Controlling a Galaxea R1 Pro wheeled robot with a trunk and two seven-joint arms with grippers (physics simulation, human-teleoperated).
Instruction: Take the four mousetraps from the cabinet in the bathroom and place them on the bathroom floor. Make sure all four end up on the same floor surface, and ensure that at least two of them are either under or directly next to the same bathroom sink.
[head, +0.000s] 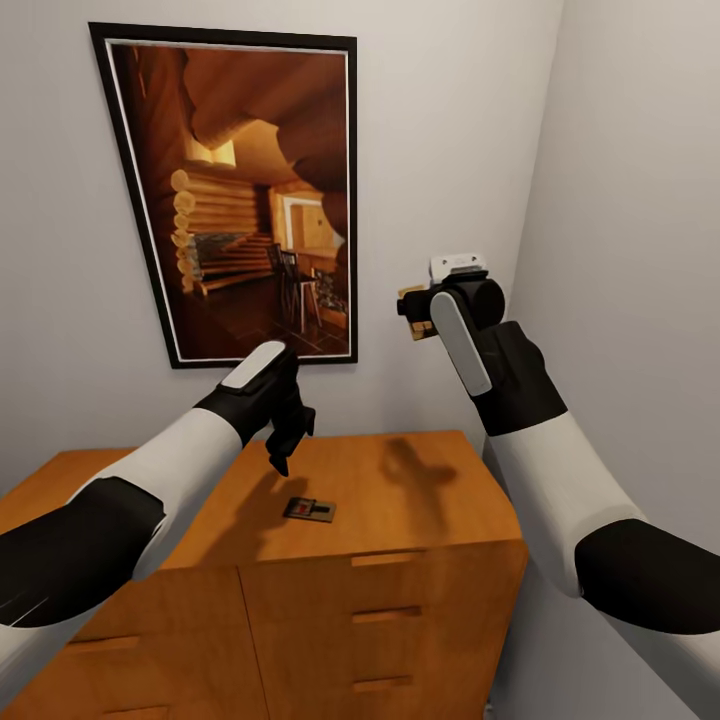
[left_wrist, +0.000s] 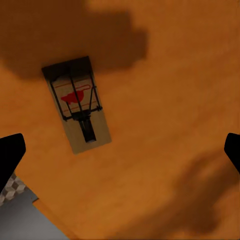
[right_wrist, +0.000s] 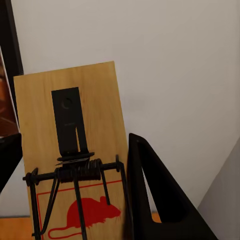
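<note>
You face the cabinet (head: 400, 520), set against the far wall in the right corner. One mousetrap (head: 309, 509) lies flat on its top, near the front edge, about mid-width. Your left gripper (head: 285, 440) hangs above the top, just left of and behind that trap, fingers spread either side of it in the left wrist view. Your right gripper (head: 425, 315) is raised well above the cabinet's right part, pinching a second mousetrap (right_wrist: 75, 165). The framed picture (head: 250, 190) hangs on the far wall, above the cabinet's middle.
</note>
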